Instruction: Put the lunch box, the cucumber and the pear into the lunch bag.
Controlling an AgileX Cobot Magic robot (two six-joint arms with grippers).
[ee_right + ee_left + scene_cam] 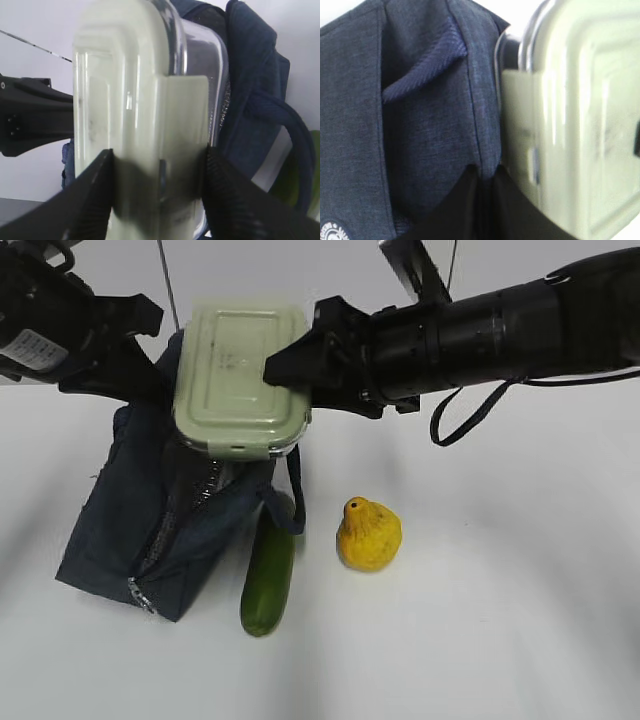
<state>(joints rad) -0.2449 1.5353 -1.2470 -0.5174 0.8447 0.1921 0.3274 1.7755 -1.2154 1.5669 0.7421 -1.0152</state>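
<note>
Lunch box (240, 380) held above the dark blue lunch bag (140, 530), green lid tilted toward the camera, its long axis running away from the viewer. The right claw (157, 185) is clamped on its near-right edge, one finger on the lid, one on the clear base; that arm reaches in level from the right. The left claw (480, 172) pinches the bag's fabric edge from the left. Cucumber (268, 570) lies against the bag on the white tabletop (500, 620), pear (369, 534) just beside.
</note>
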